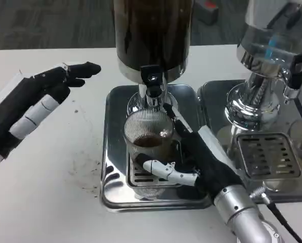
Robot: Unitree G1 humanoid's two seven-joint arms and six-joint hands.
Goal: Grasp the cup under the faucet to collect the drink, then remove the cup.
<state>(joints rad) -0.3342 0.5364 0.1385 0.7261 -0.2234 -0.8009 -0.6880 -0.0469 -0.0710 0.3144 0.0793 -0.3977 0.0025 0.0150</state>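
The cup [149, 137], holding some dark drink, stands on the tray [115, 152] right below the faucet [151, 83]. The right hand [199, 159] stands open around it from four o'clock. At nine o'clock the left hand [32, 101] hovers over the bench [49, 202], fingers spread, holding nothing.

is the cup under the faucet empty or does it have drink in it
Partly filled: dark liquid sits low in the upright ribbed cup, with the right hand open around it.

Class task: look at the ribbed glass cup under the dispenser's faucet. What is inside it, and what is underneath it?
Inside the cup lies a shallow pool of dark drink. Beneath it is the slotted grate of the steel drip tray. The right hand open around the cup covers part of the grate.
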